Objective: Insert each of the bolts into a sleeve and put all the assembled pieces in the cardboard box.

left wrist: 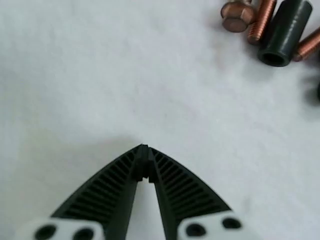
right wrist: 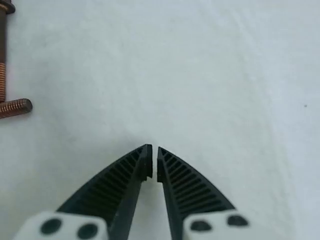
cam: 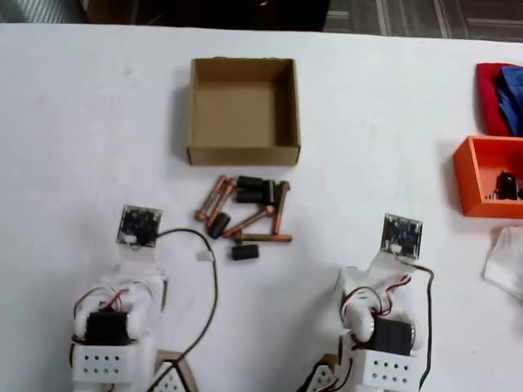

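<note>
Several copper bolts [cam: 248, 222] and black sleeves [cam: 250, 184] lie in a loose pile on the white table, just in front of the open, empty cardboard box [cam: 243, 109]. One sleeve [cam: 244, 251] lies apart at the pile's near side. My left gripper [left wrist: 143, 150] is shut over bare table, with a bolt head [left wrist: 238, 15], a bolt shank and a black sleeve [left wrist: 283, 33] ahead of it. My right gripper [right wrist: 150, 151] is shut with nothing held, and two bolts [right wrist: 15, 107] lie off to its side. Both arms [cam: 122, 302] [cam: 380, 306] sit at the near edge.
An orange bin [cam: 490, 175] with a dark item stands at the right edge, red and blue cloth [cam: 500, 96] behind it. Something white [cam: 507, 257] lies at the right edge. A black cable [cam: 208, 278] curves across the table between the arms.
</note>
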